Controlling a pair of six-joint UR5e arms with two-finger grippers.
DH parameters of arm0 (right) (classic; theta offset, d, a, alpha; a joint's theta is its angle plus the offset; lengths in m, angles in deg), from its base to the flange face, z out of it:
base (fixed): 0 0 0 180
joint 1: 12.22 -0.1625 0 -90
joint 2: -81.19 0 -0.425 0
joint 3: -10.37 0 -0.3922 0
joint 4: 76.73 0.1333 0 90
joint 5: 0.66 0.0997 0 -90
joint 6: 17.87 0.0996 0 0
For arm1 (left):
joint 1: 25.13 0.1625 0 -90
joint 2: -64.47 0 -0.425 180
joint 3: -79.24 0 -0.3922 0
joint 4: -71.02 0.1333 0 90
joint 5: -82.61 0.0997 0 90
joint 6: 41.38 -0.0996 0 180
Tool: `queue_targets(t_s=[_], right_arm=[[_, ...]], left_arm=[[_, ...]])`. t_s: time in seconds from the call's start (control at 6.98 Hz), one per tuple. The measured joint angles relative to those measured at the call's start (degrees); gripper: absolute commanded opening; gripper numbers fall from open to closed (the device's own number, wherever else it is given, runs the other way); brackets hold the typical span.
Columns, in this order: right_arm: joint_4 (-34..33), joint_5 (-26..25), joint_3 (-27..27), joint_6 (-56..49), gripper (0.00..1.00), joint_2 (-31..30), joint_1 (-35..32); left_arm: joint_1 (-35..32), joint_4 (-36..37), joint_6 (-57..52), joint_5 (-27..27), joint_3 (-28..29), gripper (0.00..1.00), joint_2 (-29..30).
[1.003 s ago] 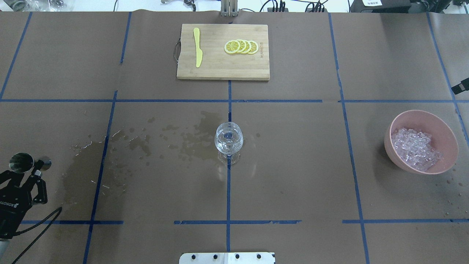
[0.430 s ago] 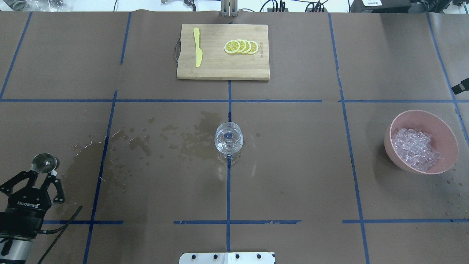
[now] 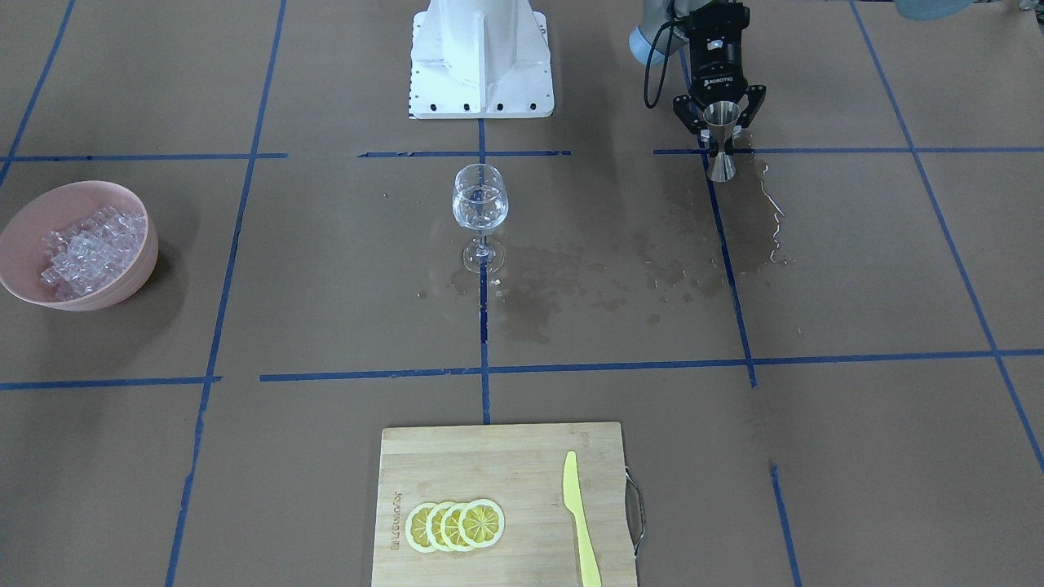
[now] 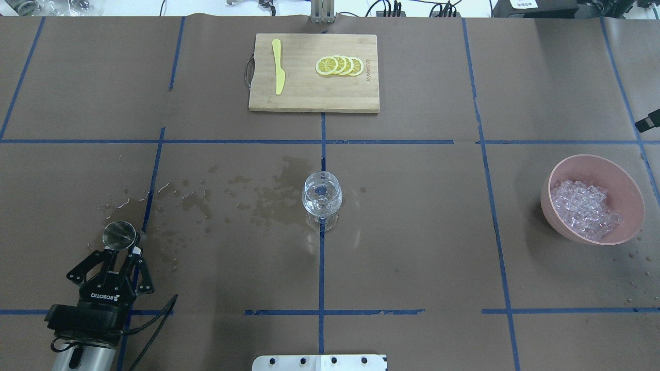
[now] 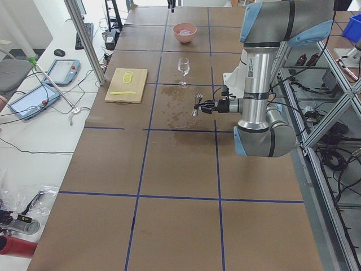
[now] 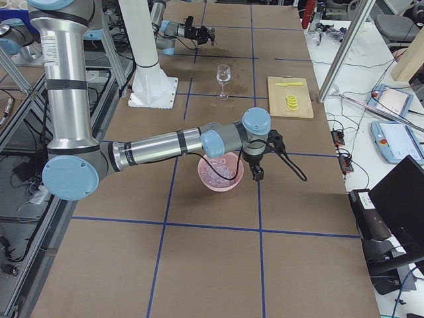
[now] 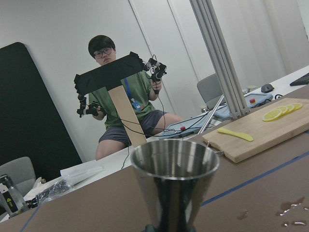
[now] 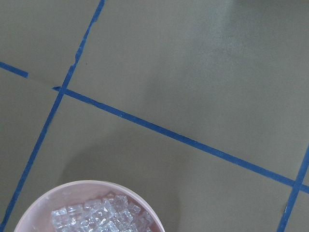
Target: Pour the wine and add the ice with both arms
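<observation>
A steel jigger (image 4: pixel 119 234) is held upright by my left gripper (image 4: pixel 122 249), which is shut around its waist at the table's front left. From the front, the jigger (image 3: pixel 723 167) hangs over a wet patch below the left gripper (image 3: pixel 722 135); its foot does not touch the table. Its open cup (image 7: pixel 175 166) is in the lower middle of the left wrist view. The wine glass (image 4: pixel 322 198) stands at mid-table with a little clear wine in it. Ice (image 4: pixel 585 208) lies in a pink bowl (image 4: pixel 547 188). The right gripper (image 6: pixel 256 174) hangs just beyond the bowl (image 6: pixel 218 183); it is open.
A bamboo cutting board (image 4: pixel 309 98) at the far edge carries a yellow knife (image 4: pixel 278 67) and lemon slices (image 4: pixel 340 65). Wet patches (image 4: pixel 268 198) spread from the glass to the front left. A seated person (image 7: pixel 123 101) with hand controllers is beyond the table.
My left gripper has swung to the right with the jigger, from the table's left edge to near the blue line. The jigger has turned more upright. Glass and bowl are unmoved.
</observation>
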Motion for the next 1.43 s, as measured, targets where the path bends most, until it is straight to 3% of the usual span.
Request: queue_targets(t_s=[0.57, 0.86, 1.43], right_arm=[[0.0, 0.0, -0.1, 0.0, 1.0, 0.1, 0.0], [0.0, -0.1, 0.1, 0.0, 1.0, 0.1, 0.0], [0.0, 0.0, 0.9, 0.3, 1.0, 0.1, 0.0]], left_arm=[[0.1, -9.7, 2.4, 1.8, -0.3, 0.0, 2.1], [0.2, -17.7, 3.0, 1.8, -0.3, 0.0, -0.8], [0.5, -23.3, 5.8, 2.6, -0.5, 0.0, -6.1]])
